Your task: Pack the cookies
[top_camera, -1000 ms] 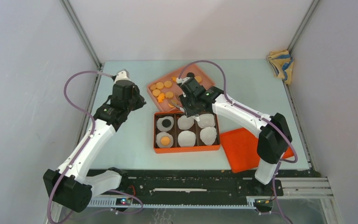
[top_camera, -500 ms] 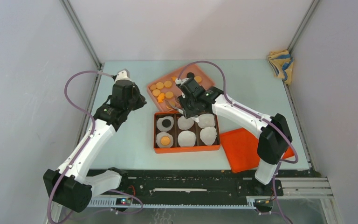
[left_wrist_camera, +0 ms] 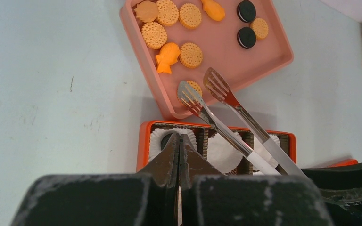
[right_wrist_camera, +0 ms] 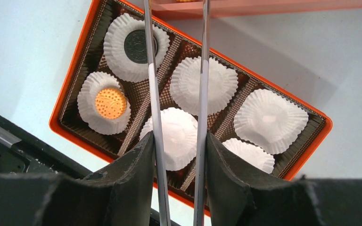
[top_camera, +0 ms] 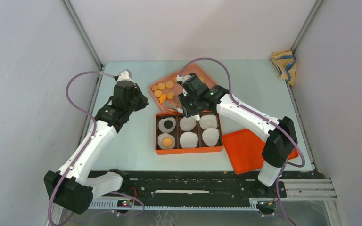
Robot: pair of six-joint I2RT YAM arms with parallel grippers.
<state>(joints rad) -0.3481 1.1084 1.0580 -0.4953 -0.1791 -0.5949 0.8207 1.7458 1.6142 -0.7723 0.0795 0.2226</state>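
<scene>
The cookies (left_wrist_camera: pixel 191 54), mostly orange rounds with two black ones (left_wrist_camera: pixel 246 36), lie on a pink tray (left_wrist_camera: pixel 245 61) behind the orange box (top_camera: pixel 188 150). In the box, one paper cup holds a black cookie (right_wrist_camera: pixel 139 46) and another an orange cookie (right_wrist_camera: pixel 110 103); the other cups are bare. My right gripper (right_wrist_camera: pixel 179 141) is part open around metal tongs (left_wrist_camera: pixel 226 132). The tongs' spread tips reach over the tray's near edge, one above an orange cookie (left_wrist_camera: pixel 195 86), with nothing between them. My left gripper (left_wrist_camera: pixel 179 141) is shut and empty, hovering left of the box.
An orange lid (top_camera: pixel 245 148) lies right of the box. A folded cloth (top_camera: pixel 283 63) sits in the back right corner. Orange fish-shaped pieces (left_wrist_camera: pixel 167 56) share the tray. Grey walls close in the table on three sides.
My right arm has risen slightly, keeping the tongs at the tray's near edge. The left arm has stayed still.
</scene>
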